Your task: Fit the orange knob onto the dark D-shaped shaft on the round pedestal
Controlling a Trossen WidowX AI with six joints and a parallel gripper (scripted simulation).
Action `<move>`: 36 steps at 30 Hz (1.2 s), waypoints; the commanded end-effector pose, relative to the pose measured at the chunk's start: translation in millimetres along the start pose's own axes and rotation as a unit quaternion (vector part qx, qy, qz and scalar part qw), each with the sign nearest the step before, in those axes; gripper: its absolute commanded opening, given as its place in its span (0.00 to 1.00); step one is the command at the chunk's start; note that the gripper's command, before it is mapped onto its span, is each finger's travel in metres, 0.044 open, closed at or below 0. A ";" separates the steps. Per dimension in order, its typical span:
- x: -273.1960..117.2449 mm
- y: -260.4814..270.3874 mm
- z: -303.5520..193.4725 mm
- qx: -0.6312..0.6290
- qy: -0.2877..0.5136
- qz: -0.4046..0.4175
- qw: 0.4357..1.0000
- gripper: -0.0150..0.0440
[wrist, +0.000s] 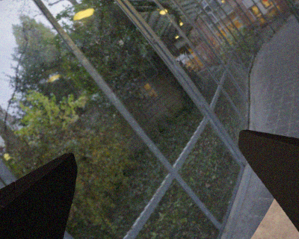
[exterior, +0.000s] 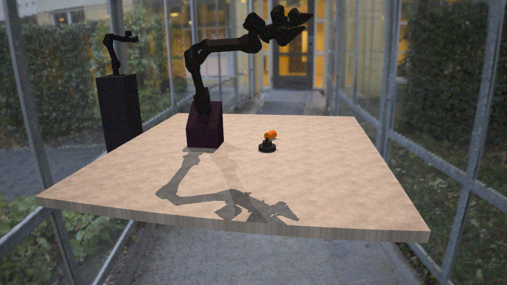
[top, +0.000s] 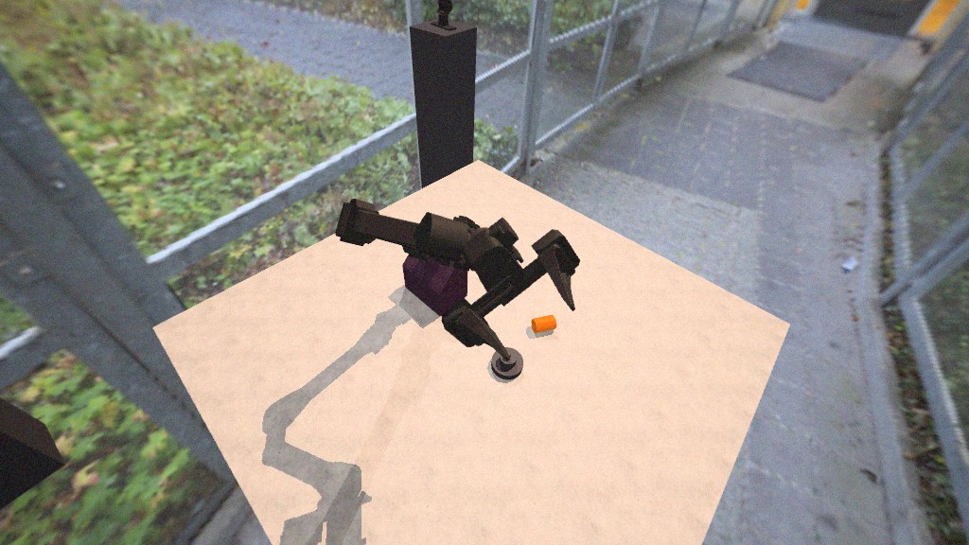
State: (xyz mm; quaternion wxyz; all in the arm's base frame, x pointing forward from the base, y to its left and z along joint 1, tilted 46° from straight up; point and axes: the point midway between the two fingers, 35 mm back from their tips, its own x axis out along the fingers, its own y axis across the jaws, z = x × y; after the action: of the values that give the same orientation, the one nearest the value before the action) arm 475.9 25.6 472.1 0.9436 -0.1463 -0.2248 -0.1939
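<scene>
The orange knob (top: 543, 324) (exterior: 270, 134) lies on its side on the table, just beyond the pedestal in the exterior view. The dark round pedestal (top: 513, 373) (exterior: 267, 148) stands upright with its short shaft (exterior: 267, 140) bare. My gripper (top: 540, 332) (exterior: 308, 21) (wrist: 161, 150) is wide open and empty, high above the table and pointing sideways. In the top view one fingertip overlaps the shaft, but the exterior view shows it far above. The wrist view shows neither knob nor pedestal. The shaft's flat side cannot be made out.
The pale table (top: 607, 425) (exterior: 336, 177) (wrist: 275, 224) carries the purple base block (top: 434, 286) (exterior: 204, 132) of my arm, left of the pedestal in the exterior view. A second small arm stands on a dark pillar (top: 444, 103) (exterior: 119, 110) behind the table. My arm's shadow falls across the table.
</scene>
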 end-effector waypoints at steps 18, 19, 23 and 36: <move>-44.4 136.7 -162.3 -0.103 0.242 0.147 0.953 1.00; -50.1 141.7 -178.4 -0.115 0.265 0.154 0.945 1.00; -77.8 156.0 -239.7 -0.166 0.349 0.180 0.904 1.00; -211.4 144.9 -402.5 -0.347 0.589 0.236 0.690 1.00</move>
State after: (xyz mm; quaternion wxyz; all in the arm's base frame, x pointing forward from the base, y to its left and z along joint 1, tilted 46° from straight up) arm 538.5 82.7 51.8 0.8415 -0.3369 0.4151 -0.0778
